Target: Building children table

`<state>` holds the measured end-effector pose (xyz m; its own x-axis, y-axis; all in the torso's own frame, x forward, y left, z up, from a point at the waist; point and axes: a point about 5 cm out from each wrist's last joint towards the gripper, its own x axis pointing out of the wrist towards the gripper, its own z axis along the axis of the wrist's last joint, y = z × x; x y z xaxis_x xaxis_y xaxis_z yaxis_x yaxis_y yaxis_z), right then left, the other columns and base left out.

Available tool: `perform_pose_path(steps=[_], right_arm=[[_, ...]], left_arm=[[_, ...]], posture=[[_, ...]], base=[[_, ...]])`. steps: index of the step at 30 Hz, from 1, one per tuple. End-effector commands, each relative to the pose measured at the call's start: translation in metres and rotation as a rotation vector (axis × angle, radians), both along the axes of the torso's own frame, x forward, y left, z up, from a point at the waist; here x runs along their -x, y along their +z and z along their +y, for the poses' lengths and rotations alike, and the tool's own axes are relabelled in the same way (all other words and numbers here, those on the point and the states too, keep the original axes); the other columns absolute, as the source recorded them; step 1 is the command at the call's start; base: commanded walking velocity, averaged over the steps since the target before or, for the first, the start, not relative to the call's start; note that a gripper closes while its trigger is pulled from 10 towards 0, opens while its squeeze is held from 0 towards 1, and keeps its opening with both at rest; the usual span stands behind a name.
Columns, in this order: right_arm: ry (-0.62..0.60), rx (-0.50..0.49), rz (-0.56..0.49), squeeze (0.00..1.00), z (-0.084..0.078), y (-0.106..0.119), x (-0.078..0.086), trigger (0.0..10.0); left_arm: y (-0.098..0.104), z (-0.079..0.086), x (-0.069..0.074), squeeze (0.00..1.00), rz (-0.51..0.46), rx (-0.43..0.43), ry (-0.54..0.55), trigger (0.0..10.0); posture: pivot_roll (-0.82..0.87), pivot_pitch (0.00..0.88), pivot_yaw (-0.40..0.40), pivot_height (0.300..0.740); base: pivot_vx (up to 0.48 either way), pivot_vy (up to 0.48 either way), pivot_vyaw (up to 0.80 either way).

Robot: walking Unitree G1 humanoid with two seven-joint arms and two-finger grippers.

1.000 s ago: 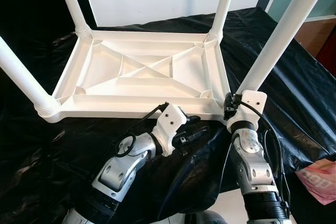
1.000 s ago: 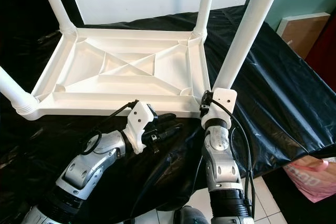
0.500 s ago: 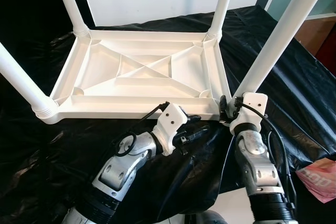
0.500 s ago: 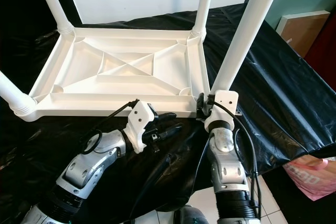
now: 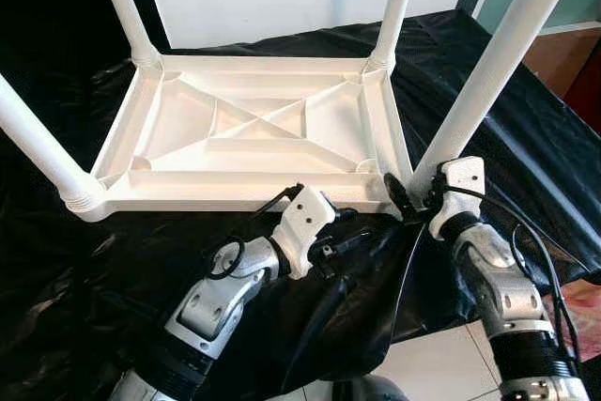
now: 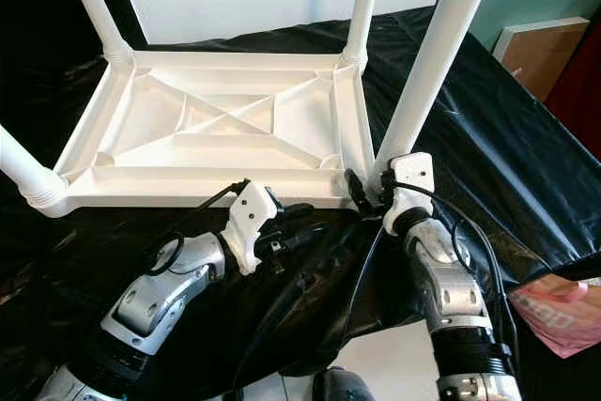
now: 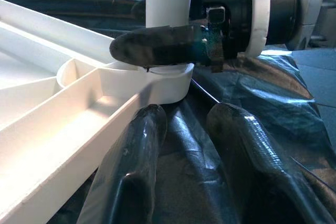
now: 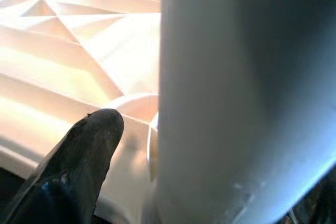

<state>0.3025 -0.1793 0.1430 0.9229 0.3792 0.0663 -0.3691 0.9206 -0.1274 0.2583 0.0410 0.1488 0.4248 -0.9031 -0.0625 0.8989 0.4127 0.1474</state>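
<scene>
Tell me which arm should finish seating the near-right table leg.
Right. The right gripper is already around the base of the near-right leg, at its corner socket. The left gripper is held a little above the black sheet, holding nothing.

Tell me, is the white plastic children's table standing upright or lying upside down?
Upside down. The white plastic tabletop lies on the black plastic sheet with its ribbed underside facing up, and its white round legs point upward.

Your left gripper (image 5: 362,229) is held low, its 2 fingers (image 7: 131,166) parted with nothing between them. Your right gripper (image 5: 406,199), arm bent inward, has 1 finger (image 8: 79,161) visible; the other is hidden.
</scene>
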Motion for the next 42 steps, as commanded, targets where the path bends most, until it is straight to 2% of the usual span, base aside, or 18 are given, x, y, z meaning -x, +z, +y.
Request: perform_pose_path(steps=[1, 7, 8, 9, 10, 19, 20, 21, 22, 23, 24, 25, 31, 33, 37, 42], right_arm=[[0.054, 0.008, 0.01, 0.0, 0.002, -0.002, -0.001, 10.0], [0.149, 0.042, 0.009, 0.0, 0.006, 0.0, -0.01, 10.0], [0.164, 0.054, 0.008, 0.0, 0.006, 0.0, -0.013, 0.6], [0.164, 0.054, 0.008, 0.0, 0.006, 0.0, -0.013, 0.6], [0.176, 0.06, 0.007, 0.0, 0.006, 0.0, -0.014, 0.0], [0.183, 0.074, 0.026, 0.0, -0.002, -0.008, -0.011, 0.0], [0.174, 0.069, 0.029, 0.0, -0.004, -0.009, -0.011, 1.2], [0.174, 0.069, 0.029, 0.0, -0.004, -0.009, -0.011, 1.2], [0.161, 0.066, 0.03, 0.0, -0.006, -0.009, -0.01, 4.6], [0.139, 0.057, 0.028, 0.0, -0.008, -0.009, -0.01, 10.0], [0.139, 0.057, 0.028, 0.0, -0.008, -0.009, -0.01, 10.0], [0.075, 0.059, 0.015, 0.0, -0.011, -0.008, -0.011, 10.0], [-0.071, 0.094, 0.035, 0.0, -0.016, -0.011, -0.014, 10.0], [-0.158, 0.072, 0.046, 0.0, -0.017, -0.012, -0.014, 10.0], [-0.238, 0.05, 0.05, 0.0, -0.015, -0.013, -0.012, 10.0], [-0.405, -0.024, 0.072, 0.0, -0.006, -0.019, -0.006, 10.0]], left_arm=[[-0.003, -0.002, 0.004, 0.0, 0.005, -0.031, -0.102, 10.0], [-0.002, -0.001, 0.001, 0.0, -0.004, -0.034, -0.096, 10.0], [-0.001, -0.001, 0.001, 0.0, -0.006, -0.034, -0.095, 10.0], [-0.001, -0.001, 0.001, 0.0, -0.006, -0.034, -0.095, 10.0], [-0.001, -0.001, 0.001, 0.0, -0.008, -0.034, -0.094, 10.0], [-0.001, 0.002, 0.002, 0.0, -0.007, -0.032, -0.084, 10.0], [0.0, 0.002, 0.002, 0.0, -0.007, -0.032, -0.084, 10.0], [0.0, 0.002, 0.002, 0.0, -0.007, -0.032, -0.084, 10.0], [0.0, 0.002, 0.001, 0.0, -0.007, -0.032, -0.083, 10.0], [0.0, 0.002, 0.0, 0.0, -0.007, -0.032, -0.082, 10.0], [0.0, 0.002, 0.0, 0.0, -0.007, -0.032, -0.082, 10.0], [0.0, 0.002, 0.0, 0.0, -0.007, -0.032, -0.082, 10.0], [0.0, 0.001, 0.001, 0.0, -0.005, -0.031, -0.087, 10.0], [0.0, 0.0, 0.002, 0.0, -0.002, -0.027, -0.091, 10.0], [0.0, 0.0, 0.002, 0.0, 0.0, -0.026, -0.092, 10.0], [-0.001, -0.001, 0.003, 0.0, 0.003, -0.023, -0.09, 10.0]], posture=[[-0.01, 0.119, -0.009, 0.74], [0.0, 0.109, 0.0, 0.74], [0.01, 0.109, 0.002, 0.74], [0.01, 0.109, 0.002, 0.74], [0.01, 0.108, 0.002, 0.74], [0.02, 0.104, 0.007, 0.74], [0.01, 0.102, 0.008, 0.74], [0.01, 0.102, 0.008, 0.74], [0.01, 0.102, 0.008, 0.74], [0.01, 0.102, 0.008, 0.74], [0.01, 0.102, 0.008, 0.74], [0.01, 0.103, 0.009, 0.74], [0.0, 0.108, 0.008, 0.74], [0.0, 0.112, 0.008, 0.74], [0.0, 0.115, 0.009, 0.74], [0.0, 0.116, 0.006, 0.74]], base=[[0.0, 0.0, 0.0], [0.0, 0.0, 0.0], [0.0, 0.0, 0.0], [0.0, 0.0, 0.0], [0.0, 0.0, 0.0], [0.0, 0.0, 0.0], [0.0, 0.0, 0.0], [0.0, 0.0, 0.0], [0.0, 0.0, 0.0], [0.0, 0.0, 0.0], [0.0, 0.0, 0.0], [0.0, 0.0, 0.0], [0.0, 0.0, 0.0], [0.0, 0.0, 0.0], [0.0, 0.0, 0.0], [0.0, 0.0, 0.0]])
